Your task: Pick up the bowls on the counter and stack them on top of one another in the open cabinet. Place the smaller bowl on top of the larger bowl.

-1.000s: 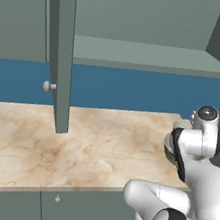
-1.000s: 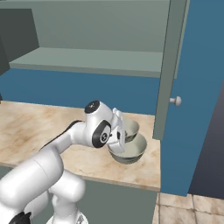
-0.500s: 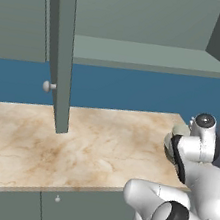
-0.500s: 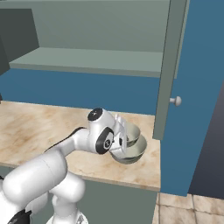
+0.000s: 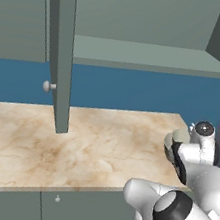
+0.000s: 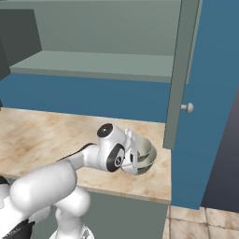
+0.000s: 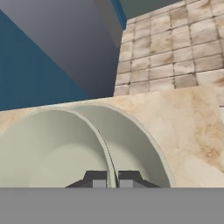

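Two bowls with pale insides sit together at the right end of the counter (image 5: 91,144). In the hand view the nearer bowl (image 7: 48,148) overlaps the farther bowl (image 7: 131,140); I cannot tell which is larger. My gripper (image 7: 112,179) is down at the nearer bowl's rim, one fingertip on each side of it, shut on that rim. From the base views the hand covers most of the bowls (image 6: 147,150) (image 5: 177,138). The open cabinet's shelf (image 5: 141,54) (image 6: 102,60) is bare above the counter.
The cabinet's tall narrow door (image 5: 61,48) (image 6: 179,70) stands open, with a round pale knob (image 5: 47,86) (image 6: 187,108). The counter ends just right of the bowls, with tiled floor (image 6: 200,224) beyond. A blue wall runs behind the counter.
The hand has sunk a little lower onto the bowls at the counter's right end. The held bowl has moved down with it; the other bowl and the base have stayed put.
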### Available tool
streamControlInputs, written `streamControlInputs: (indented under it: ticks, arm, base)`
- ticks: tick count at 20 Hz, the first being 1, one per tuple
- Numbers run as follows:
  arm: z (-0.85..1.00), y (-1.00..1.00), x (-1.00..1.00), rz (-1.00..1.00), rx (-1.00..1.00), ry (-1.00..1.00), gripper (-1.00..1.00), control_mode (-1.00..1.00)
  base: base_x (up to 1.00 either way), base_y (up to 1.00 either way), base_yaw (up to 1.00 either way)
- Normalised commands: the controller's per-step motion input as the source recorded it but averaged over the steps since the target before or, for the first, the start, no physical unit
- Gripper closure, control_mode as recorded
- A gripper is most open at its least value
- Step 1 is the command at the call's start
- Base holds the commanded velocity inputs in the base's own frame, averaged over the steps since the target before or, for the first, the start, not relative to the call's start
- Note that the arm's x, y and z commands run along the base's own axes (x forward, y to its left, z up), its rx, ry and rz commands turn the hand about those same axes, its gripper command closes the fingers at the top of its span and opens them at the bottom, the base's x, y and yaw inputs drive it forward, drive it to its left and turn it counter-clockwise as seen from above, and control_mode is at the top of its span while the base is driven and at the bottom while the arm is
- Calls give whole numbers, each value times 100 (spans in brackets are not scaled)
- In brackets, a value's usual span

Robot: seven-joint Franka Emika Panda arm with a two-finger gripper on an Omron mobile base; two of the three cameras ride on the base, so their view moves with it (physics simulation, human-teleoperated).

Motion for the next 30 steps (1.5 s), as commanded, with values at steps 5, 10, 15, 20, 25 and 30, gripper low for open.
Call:
streamControlInputs:
  ticks: [5,10,15,20,25,30]
  arm:
    - [-17,0,13,0,0,0,100,-100]
    - [-16,-4,19,0,0,0,100,-100]
    - [-18,-10,17,0,0,-1,100,-100]
    - [-10,-6,9,0,0,-1,100,-100]
    - [0,0,0,0,0,0,-100,-100]
    - [36,0,5,-4,2,-4,-100,-100]
  base:
    - [0,0,0]
    - [0,0,0]
    - [0,0,0]
    - [0,0,0]
    - [0,0,0]
    - [0,0,0]
